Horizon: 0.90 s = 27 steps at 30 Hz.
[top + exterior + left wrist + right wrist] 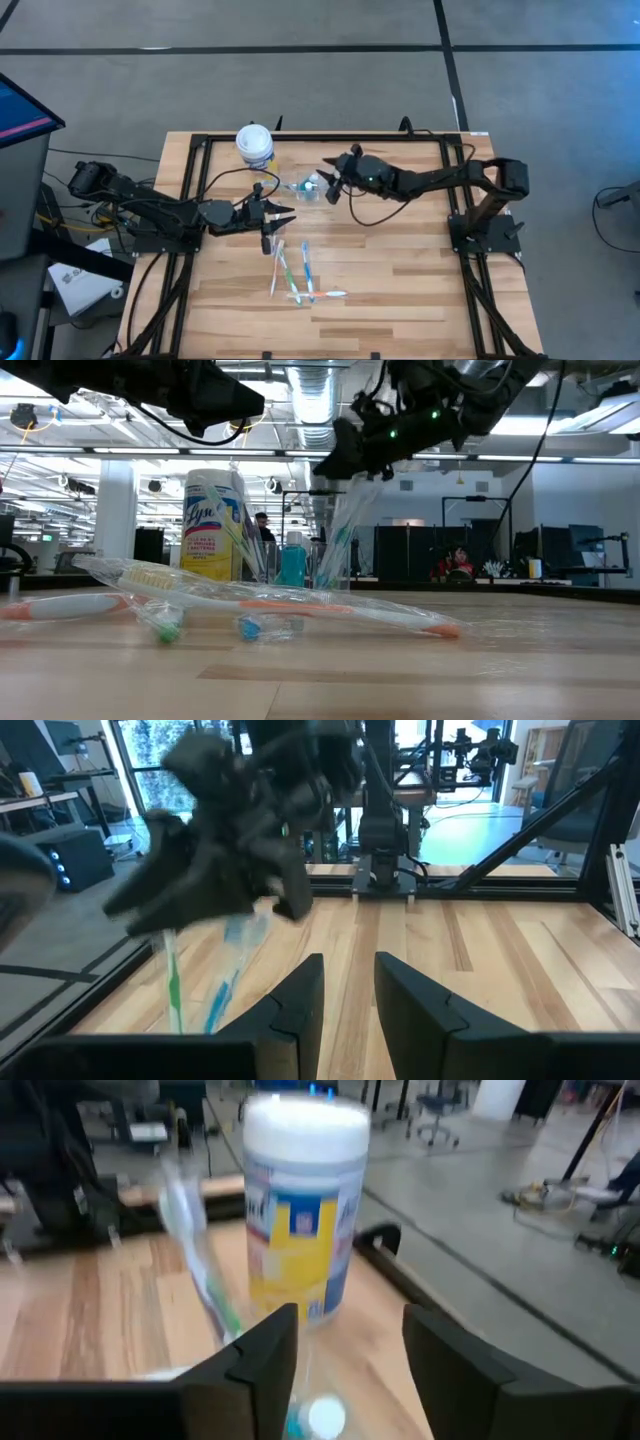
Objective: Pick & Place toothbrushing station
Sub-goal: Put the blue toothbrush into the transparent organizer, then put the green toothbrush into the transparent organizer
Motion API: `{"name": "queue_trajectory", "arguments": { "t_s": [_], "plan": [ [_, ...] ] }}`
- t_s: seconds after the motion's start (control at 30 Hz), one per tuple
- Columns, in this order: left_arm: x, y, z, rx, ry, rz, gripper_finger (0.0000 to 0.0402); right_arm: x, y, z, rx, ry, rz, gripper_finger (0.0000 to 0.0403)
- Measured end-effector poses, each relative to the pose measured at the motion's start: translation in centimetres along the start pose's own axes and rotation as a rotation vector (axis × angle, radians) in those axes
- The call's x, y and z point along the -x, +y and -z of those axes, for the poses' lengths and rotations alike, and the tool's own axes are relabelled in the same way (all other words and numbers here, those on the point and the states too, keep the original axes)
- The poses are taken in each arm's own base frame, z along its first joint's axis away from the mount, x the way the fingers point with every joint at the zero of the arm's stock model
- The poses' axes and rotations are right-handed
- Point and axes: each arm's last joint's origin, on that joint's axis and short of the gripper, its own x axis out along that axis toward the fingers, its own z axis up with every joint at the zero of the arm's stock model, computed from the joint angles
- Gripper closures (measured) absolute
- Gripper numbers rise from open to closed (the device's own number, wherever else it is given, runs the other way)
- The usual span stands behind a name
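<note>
Near the middle top of the high view, the right gripper (330,182) hangs over the small clear plastic cup (308,187) with thin toothbrushes in it, and its jaws are partly open, holding nothing. More thin white, blue and green toothbrushes (296,272) lie lower on the wooden desk (400,280). At middle left, the left gripper (283,212) has jaws a little apart, empty. A white-lidded yellow canister (254,145) stands nearby.

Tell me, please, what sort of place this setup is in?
Probably a robotics lab in an open-plan office: exposed ceiling ducts, dark desks with monitors, and a wooden table framed by black rails.
</note>
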Motion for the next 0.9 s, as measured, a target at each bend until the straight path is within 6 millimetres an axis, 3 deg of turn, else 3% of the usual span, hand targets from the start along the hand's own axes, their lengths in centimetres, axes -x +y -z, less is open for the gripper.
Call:
{"name": "queue_trajectory", "arguments": {
  "t_s": [0.33, 0.67, 0.9],
  "plan": [
    [0.0, 0.0, 0.0, 0.005, 0.001, 0.0, 0.0317, 2.8, 0.3, -2.8, 0.027, -0.034, -0.033, 0.0227],
    [0.2, -0.7, 0.7, 0.138, 0.075, 0.122, 0.0317, 6.2, 3.9, -3.6, 0.104, 0.006, -0.175, 0.0242],
    [0.8, -1.6, 1.9, 0.223, 0.208, 0.15, 0.0317, 7.8, 6.2, -3.0, 0.196, 0.06, -0.262, 0.0246]
  ]
}}
